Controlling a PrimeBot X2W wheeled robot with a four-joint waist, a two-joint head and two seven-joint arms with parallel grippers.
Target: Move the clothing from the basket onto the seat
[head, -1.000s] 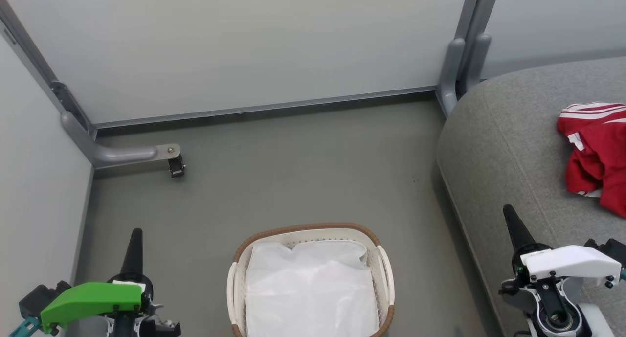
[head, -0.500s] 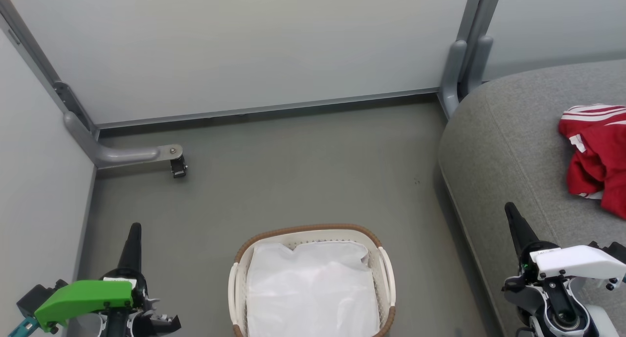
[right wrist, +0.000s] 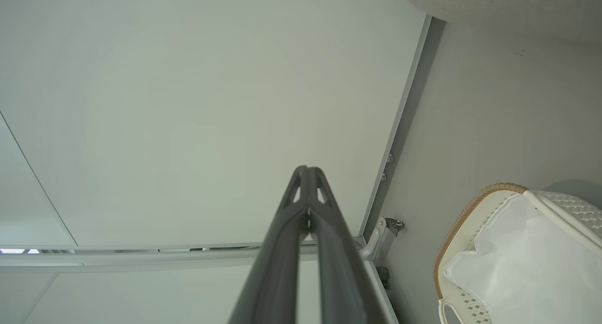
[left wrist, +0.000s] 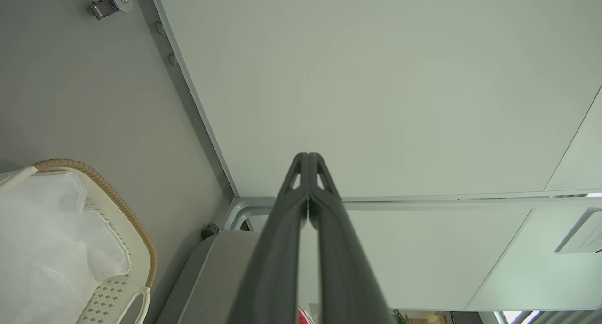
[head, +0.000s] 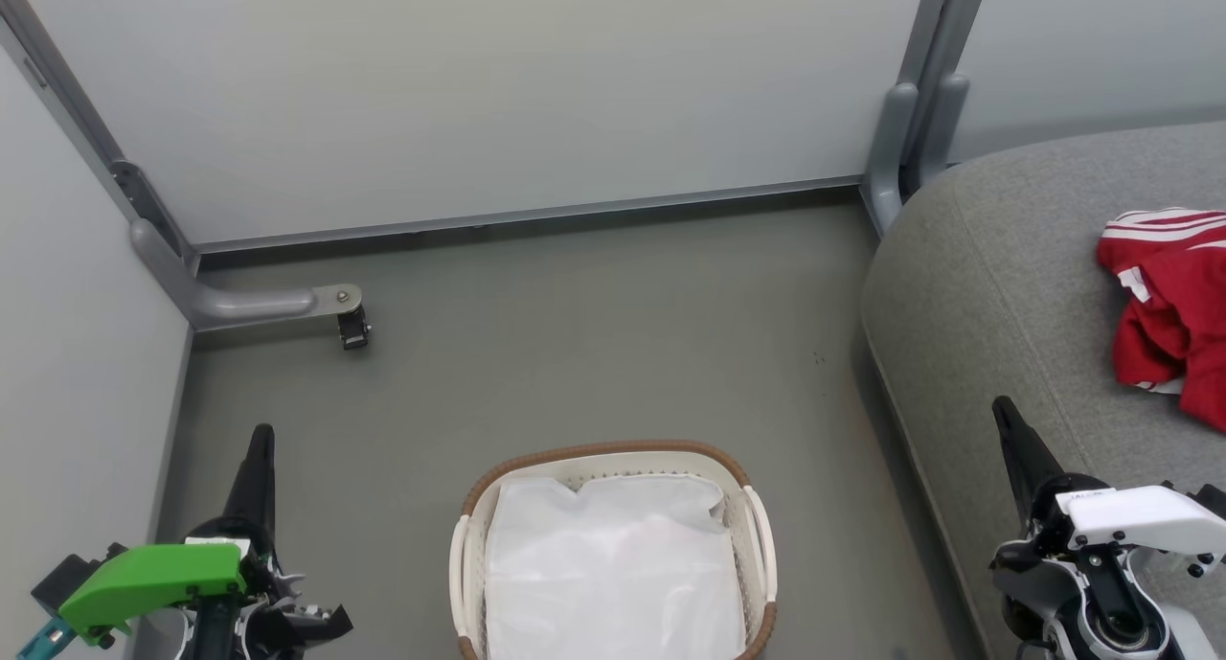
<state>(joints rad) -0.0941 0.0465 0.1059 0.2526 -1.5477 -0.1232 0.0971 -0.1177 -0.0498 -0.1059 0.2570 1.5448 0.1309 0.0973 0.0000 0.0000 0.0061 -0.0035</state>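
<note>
Head view, with both wrist views. The clothing, a crumpled red sports-jersey garment with white stripe trim (head: 1170, 306), is lying on the seat, a large grey fabric-upholstered sofa cushion with rounded edges (head: 996, 286), at the right edge of the head view and well apart from the basket. The basket, an oval white perforated plastic laundry basket with a brown woven rim (head: 613, 445), is standing on the grey floor (head: 594, 334) at the lower centre, just beside the seat's front edge. A plain white sheet of thin cloth (head: 613, 574) is lying inside it, covering its interior. The left gripper (head: 261, 436), carrying a green wrist cover, is hanging at the lower left over the floor, with its two long dark fingers pressing together and holding nothing. The right gripper (head: 1003, 409), carrying a white wrist cover, is hanging at the lower right over the seat's near part, its fingers likewise meeting at the tips and gripping nothing. Pale wall panels (head: 479, 95) in grey metal framing are enclosing the floor, and a grey metal bracket foot (head: 287, 303) is projecting from the left corner.
</note>
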